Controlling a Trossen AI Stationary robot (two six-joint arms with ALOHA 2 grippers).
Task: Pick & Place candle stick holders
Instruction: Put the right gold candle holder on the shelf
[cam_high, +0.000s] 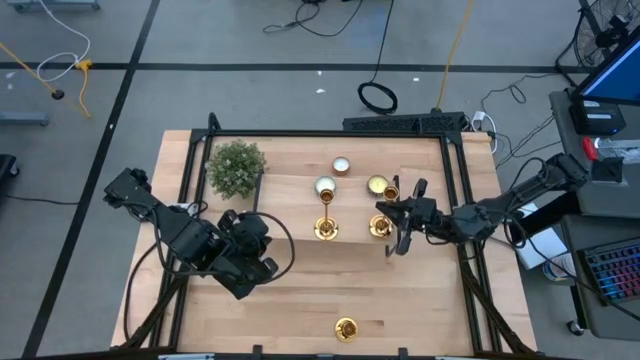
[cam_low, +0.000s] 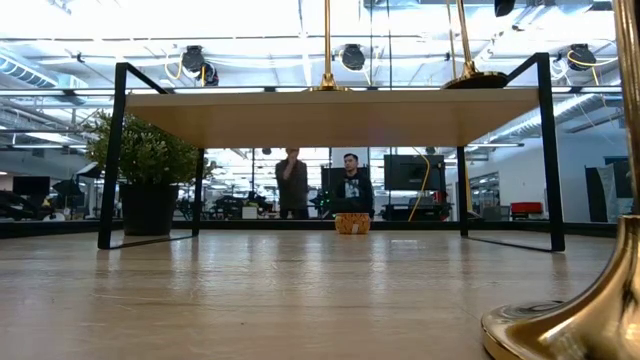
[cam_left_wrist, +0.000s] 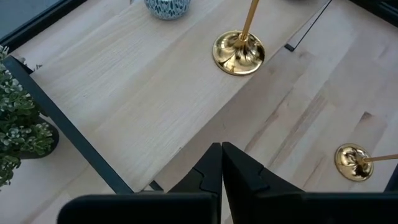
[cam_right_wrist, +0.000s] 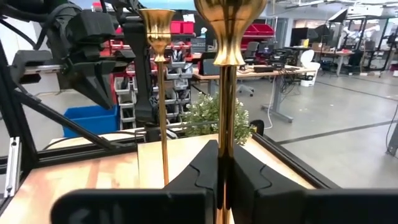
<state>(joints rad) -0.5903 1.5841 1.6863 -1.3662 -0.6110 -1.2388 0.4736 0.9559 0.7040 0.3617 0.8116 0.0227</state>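
Three brass holders on the table — right gripper pinches one.
Two holders stand on the raised shelf, the third below; left gripper pressed together — empty.

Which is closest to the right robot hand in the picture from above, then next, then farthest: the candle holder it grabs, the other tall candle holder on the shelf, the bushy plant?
From the right gripper:
1. The held candle holder, inside the shut fingers on the shelf.
2. The other shelf candle holder, toward the left arm.
3. The plant, at the table's far left corner.
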